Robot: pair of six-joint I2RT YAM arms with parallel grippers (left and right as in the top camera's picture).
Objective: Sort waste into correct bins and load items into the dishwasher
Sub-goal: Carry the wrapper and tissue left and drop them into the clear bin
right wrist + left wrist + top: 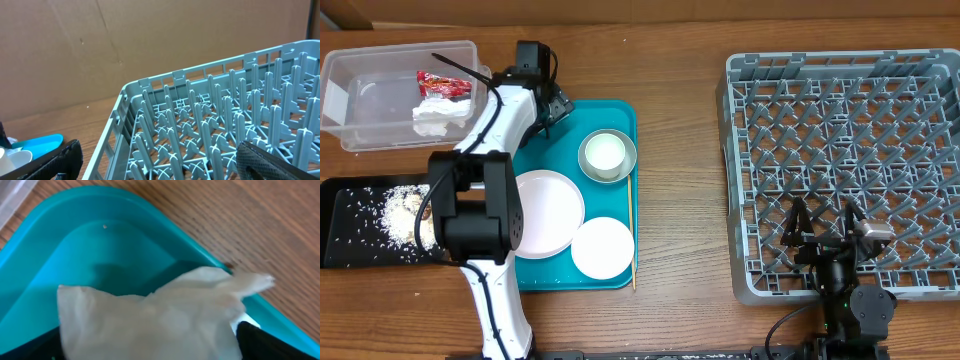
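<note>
Saw left gripper [556, 108] wide around a white napkin [150, 315] at corner of teal tray [75, 255], right gripper [826, 232] wide and empty over rack [150, 82].

The table [680, 60] is brown wood, matt, with open grain. At three o'clock, the dish rack [840, 120] is dull grey plastic. The teal tray [620, 120] is smooth, glossy plastic. At ten o'clock: the tub [375, 100], clear plastic; the red wrapper [442, 84], shiny; the paper napkin [438, 118], crumpled white.
</note>
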